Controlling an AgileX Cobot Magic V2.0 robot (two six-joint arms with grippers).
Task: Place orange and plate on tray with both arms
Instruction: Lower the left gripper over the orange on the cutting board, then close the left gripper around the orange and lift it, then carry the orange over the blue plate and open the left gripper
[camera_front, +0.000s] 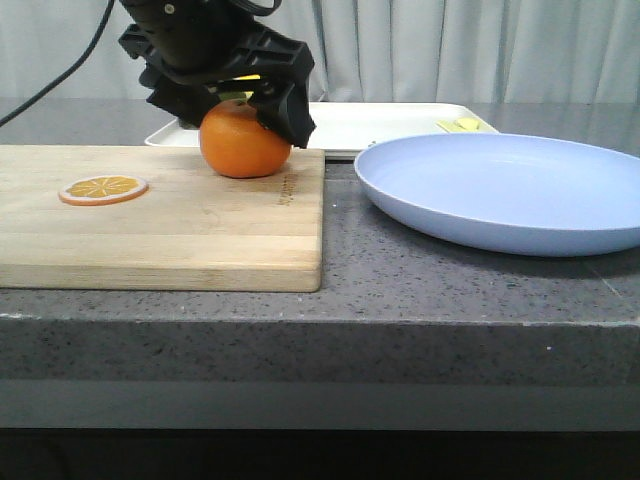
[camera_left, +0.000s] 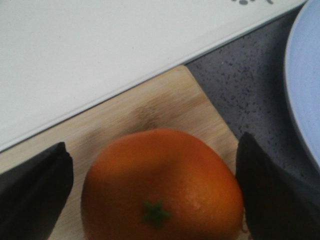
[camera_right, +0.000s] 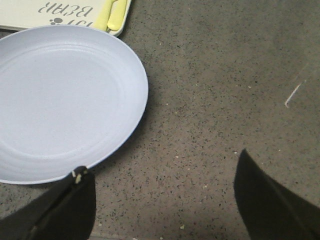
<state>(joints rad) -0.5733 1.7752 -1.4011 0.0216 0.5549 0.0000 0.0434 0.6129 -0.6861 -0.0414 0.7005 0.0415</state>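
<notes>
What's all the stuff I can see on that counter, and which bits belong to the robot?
orange: one, bright orange, far right corner of the board, between the left gripper's fingers
orange slice: one, orange, left side of the board
cutting board: one, light wood, left on the counter
plate: one, pale lavender-blue, right of the board
tray: one, off-white, behind board and plate
yellow item: unclear, on the tray's right end
counter: one, speckled grey
left gripper: black, open around the orange
right gripper: black, open, over bare counter beside the plate

colours in front of me
bright orange with green stem — lavender-blue plate, off-white tray, pale wood board, speckled grey counter.
</notes>
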